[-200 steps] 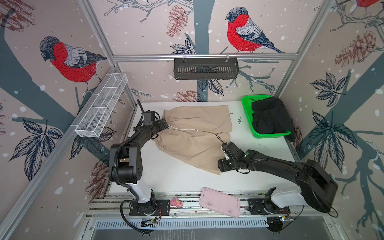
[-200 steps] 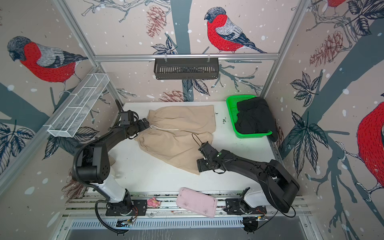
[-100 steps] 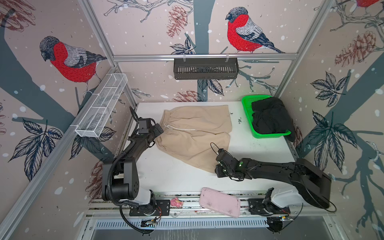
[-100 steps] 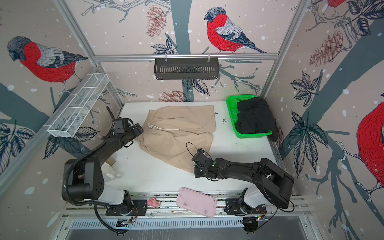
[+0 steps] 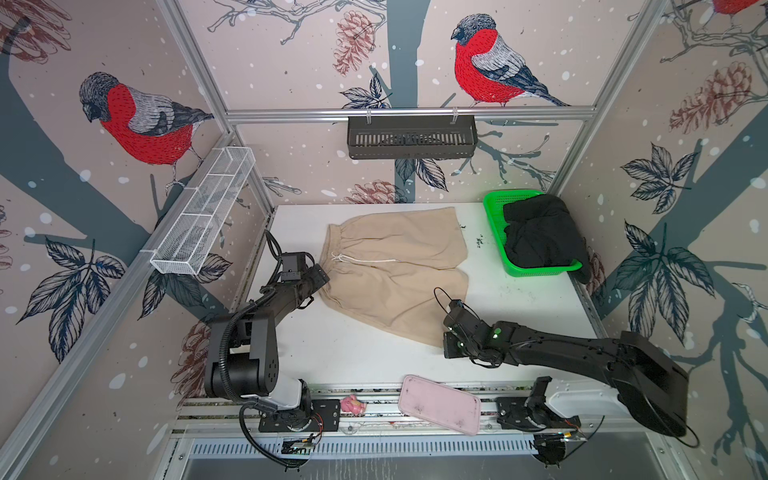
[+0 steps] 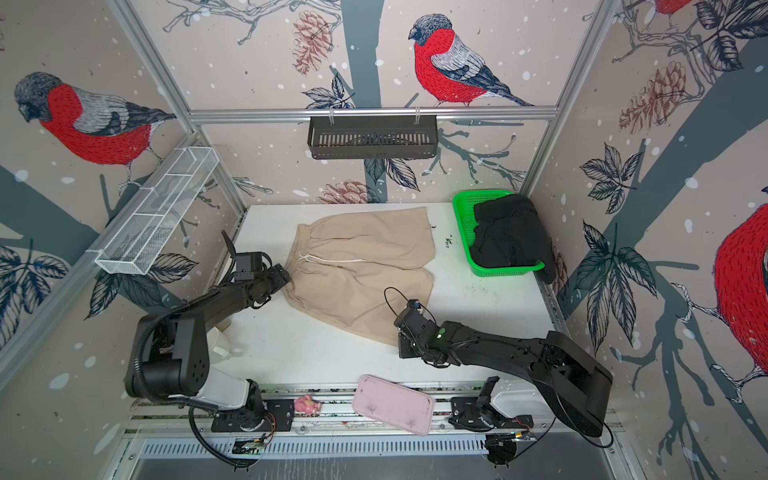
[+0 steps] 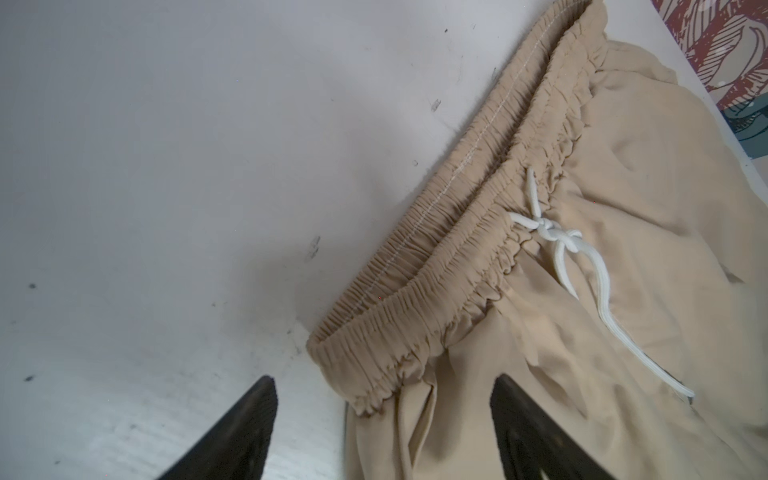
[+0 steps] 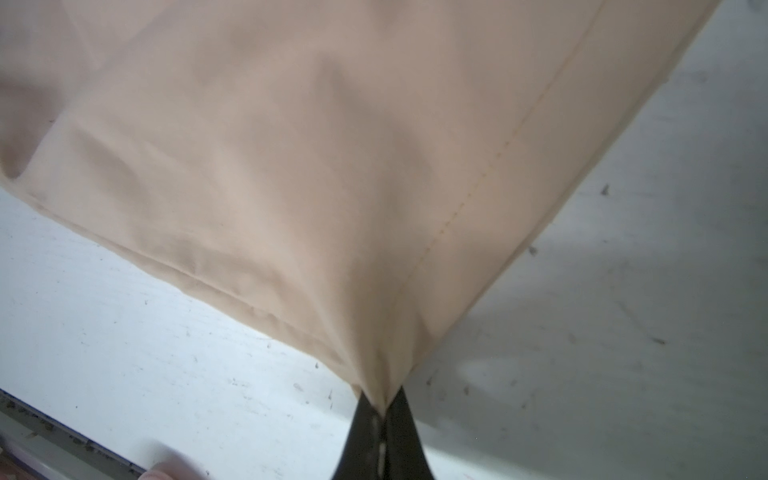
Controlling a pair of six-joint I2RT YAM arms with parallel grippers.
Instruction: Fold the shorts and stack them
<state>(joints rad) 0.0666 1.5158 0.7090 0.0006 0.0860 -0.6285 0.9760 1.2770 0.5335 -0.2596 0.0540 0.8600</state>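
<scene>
Pinches near leg-hem corner of beige shorts flat on table in right gripper, straddles waistband corner with left gripper wide, not yet clamped, black shorts bunched in green basket; risks skewed, wrinkled drag if pulling one-sided.

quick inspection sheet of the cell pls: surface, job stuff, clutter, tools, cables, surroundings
surface: white table, dark specks and scuffs
job's things: tan shorts spread on table; black shorts bunched in green basket
clutter: pink pad and small pink item on front rail
tools: left tool open at waistband corner; right tool shut on a hem corner
cables: thin loop at right wrist; hose on left arm
surroundings: black wall basket, white wire rack, bird wallpaper
</scene>
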